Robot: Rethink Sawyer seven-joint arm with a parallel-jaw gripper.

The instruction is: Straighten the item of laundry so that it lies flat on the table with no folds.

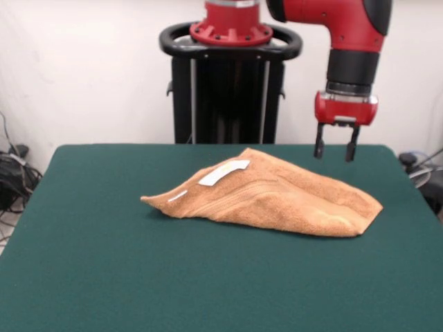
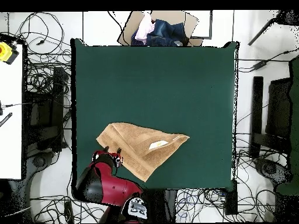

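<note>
The orange-tan terry towel [image 1: 277, 196] lies folded over on the dark green table [image 1: 104, 263], in a rough triangle with a white label [image 1: 223, 172] on its upper fold. In the overhead view the towel [image 2: 140, 147] sits near the table's [image 2: 157, 76] bottom-left part. My gripper [image 1: 336, 150] hangs above the towel's far right end, open and empty, clear of the cloth. In the overhead view the gripper [image 2: 108, 154] is over the towel's lower-left edge.
The robot pedestal [image 1: 228, 90] stands behind the table's far edge. A box with bundled cloths [image 2: 160, 29] sits past the table's top edge in the overhead view. Cables and equipment [image 2: 41, 87] surround the table.
</note>
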